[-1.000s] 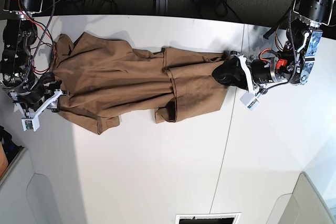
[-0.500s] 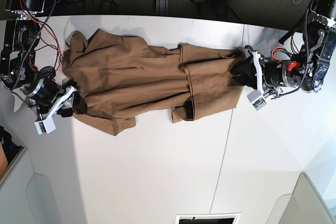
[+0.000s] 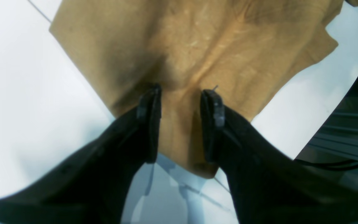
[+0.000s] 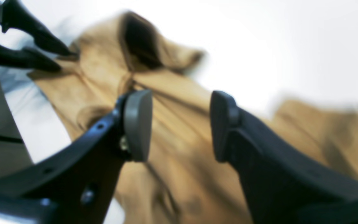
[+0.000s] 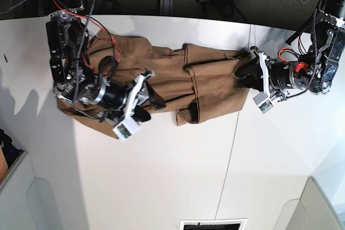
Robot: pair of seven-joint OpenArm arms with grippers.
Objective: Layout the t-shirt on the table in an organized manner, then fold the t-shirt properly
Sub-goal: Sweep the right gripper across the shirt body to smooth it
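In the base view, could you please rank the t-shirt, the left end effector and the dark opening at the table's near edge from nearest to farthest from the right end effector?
1. t-shirt: directly beneath the right end effector.
2. Left end effector: at the shirt's opposite end.
3. Dark opening: at the table's near edge.

Across the middle of my base view lies the tan-brown soft cotton t-shirt (image 5: 178, 76), matt, creased, with faint pale scuffs in its weave. Beneath it I see the flat white table (image 5: 178, 176), smooth and matt, crossed by thin dark seams. My left gripper (image 3: 180, 96) has black matt plastic fingers (image 3: 211, 124). My right gripper (image 4: 180, 124) carries smooth grey pads (image 4: 137, 124), seemingly rubber, on black plastic arms with small metal screws.
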